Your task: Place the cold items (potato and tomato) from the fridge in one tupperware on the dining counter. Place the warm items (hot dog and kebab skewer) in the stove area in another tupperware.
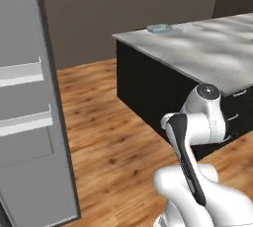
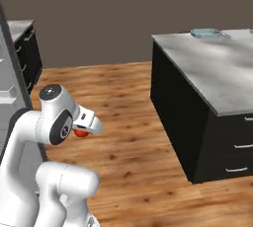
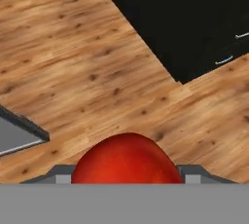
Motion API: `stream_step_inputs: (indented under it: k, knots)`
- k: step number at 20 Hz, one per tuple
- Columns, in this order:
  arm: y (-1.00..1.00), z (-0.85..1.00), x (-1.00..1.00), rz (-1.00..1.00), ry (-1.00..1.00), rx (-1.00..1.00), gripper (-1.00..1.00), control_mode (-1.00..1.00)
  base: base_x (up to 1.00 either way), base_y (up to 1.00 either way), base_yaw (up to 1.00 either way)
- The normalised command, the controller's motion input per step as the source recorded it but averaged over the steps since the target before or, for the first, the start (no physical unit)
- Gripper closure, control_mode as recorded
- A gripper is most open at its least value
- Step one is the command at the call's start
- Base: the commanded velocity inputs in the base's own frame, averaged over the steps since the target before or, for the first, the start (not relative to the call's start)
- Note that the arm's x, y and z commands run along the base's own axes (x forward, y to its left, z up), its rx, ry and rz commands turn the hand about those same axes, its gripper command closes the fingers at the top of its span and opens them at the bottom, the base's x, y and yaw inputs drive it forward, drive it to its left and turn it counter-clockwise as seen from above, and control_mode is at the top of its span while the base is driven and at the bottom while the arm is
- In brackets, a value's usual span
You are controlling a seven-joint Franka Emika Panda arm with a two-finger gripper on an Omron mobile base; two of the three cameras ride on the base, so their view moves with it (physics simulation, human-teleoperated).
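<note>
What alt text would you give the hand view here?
A red tomato sits clamped in the gripper, close to the camera. Below it lies wooden floor, with a black counter cabinet at upper right.

A wide stretch of bare wooden floor [image 1: 104, 122] lies open between the fridge door [image 1: 29, 107] and the black counter block [image 2: 197, 122]. The open door stands along the left side, its two shelf rails jutting inward. The counter's near corner and drawer handles face the open floor. Its grey top [image 2: 212, 68] is mostly free, with a shallow container [image 2: 205, 32] near the far edge. Another dark cabinet [image 2: 24, 48] stands by the far wall, well apart.
</note>
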Motion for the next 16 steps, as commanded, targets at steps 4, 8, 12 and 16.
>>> stream_step_inputs:
  k: [4,8,12,16]
  knots:
    - [0.0,0.0,0.0,0.0,0.0,0.0,1.0,1.0,0.42,-0.17,-0.81]
    - [0.0,0.0,0.0,0.0,0.0,0.0,1.0,1.0,0.96,0.0,-0.08]
    - [0.0,0.0,0.0,0.0,0.0,0.0,1.0,1.0,1.0,-0.01,0.0]
    - [0.0,0.0,0.0,0.0,0.0,0.0,1.0,1.0,0.99,-0.05,0.0]
